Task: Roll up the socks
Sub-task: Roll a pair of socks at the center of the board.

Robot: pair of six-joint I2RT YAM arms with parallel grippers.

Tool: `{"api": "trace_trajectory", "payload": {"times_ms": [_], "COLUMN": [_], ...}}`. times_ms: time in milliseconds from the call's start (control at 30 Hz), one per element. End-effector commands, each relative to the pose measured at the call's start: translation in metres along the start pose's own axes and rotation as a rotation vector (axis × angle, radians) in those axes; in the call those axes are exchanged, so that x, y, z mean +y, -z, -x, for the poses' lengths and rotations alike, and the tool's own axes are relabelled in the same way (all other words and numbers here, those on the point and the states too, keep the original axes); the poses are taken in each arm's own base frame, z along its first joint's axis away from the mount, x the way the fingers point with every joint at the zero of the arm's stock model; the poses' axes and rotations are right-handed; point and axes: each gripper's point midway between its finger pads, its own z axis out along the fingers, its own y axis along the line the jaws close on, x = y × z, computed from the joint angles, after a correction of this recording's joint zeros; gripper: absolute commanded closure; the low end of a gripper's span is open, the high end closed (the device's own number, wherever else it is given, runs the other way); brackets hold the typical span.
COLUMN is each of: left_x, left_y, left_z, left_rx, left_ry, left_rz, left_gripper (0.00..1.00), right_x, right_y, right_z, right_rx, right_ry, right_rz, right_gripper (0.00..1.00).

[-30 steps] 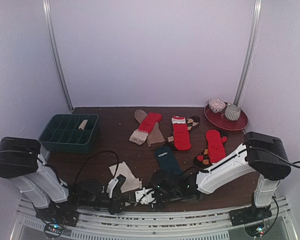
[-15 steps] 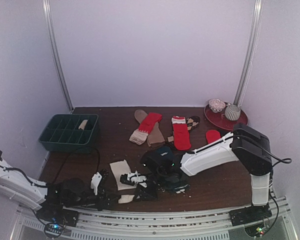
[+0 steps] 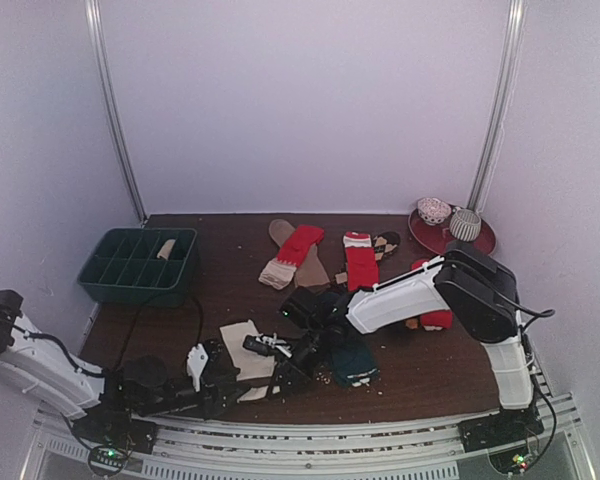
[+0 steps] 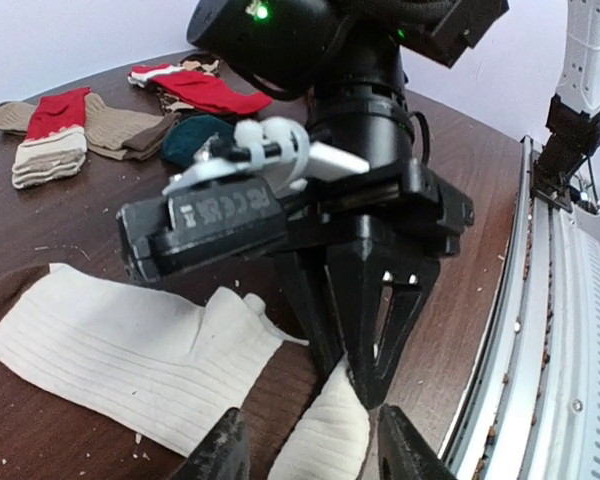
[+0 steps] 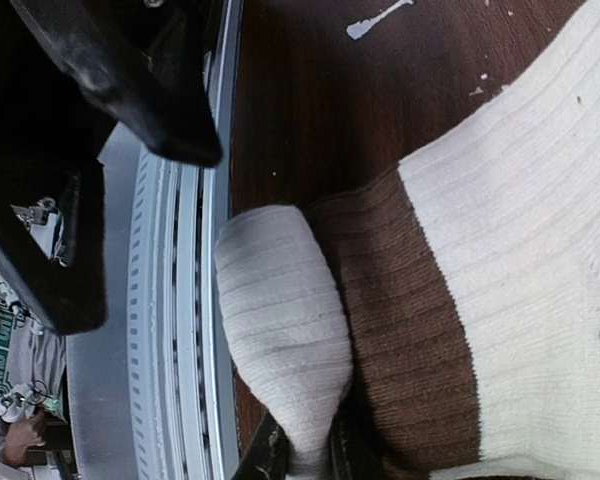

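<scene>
Near the front edge of the counter (image 3: 430, 375), my right tool (image 4: 365, 388) pinched the folded toe end of the cream sock (image 4: 130, 360), a soft, ribbed strip with a brown band, otherwise lying flat. My left tool (image 4: 310, 455) stood partly apart, straddling that fold and holding nothing. I judged the roll barely begun: one bundle (image 3: 167, 248) sat in the green tray (image 3: 105, 272), while the red socks (image 3: 361, 268) and teal sock (image 3: 352, 358) lay unrolled.

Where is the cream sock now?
Top view: the cream sock lies near the front edge, left of centre, just ahead of the left gripper, its end pinched by the right gripper.
</scene>
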Motion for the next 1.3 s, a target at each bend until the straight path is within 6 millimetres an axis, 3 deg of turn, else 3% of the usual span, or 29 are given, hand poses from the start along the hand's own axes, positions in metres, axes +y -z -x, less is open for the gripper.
{"api": "trace_trajectory", "payload": {"times_ms": [0, 333, 567, 933, 1267], "left_x": [0.009, -0.006, -0.017, -0.012, -0.019], "left_y": [0.0, -0.017, -0.009, -0.021, -0.03], "left_z": [-0.027, -0.04, -0.023, -0.047, -0.047], "left_rx": [0.045, 0.086, 0.023, 0.115, 0.108], "left_ry": [-0.082, -0.091, -0.083, -0.119, -0.116], "left_rz": [0.027, -0.046, -0.103, -0.064, -0.092], "left_gripper": [0.56, 0.58, 0.56, 0.51, 0.54], "right_x": [-0.043, -0.047, -0.052, -0.054, -0.055], "right_y": [-0.01, -0.008, -0.005, -0.002, -0.003], "right_z": [-0.09, -0.089, -0.09, -0.088, -0.09], "right_rx": [0.236, 0.225, 0.217, 0.214, 0.212], "right_ry": [-0.303, -0.319, -0.335, -0.343, -0.353], "right_rz": [-0.11, -0.109, -0.112, -0.112, -0.112], "right_gripper": [0.89, 0.89, 0.89, 0.89, 0.89]}}
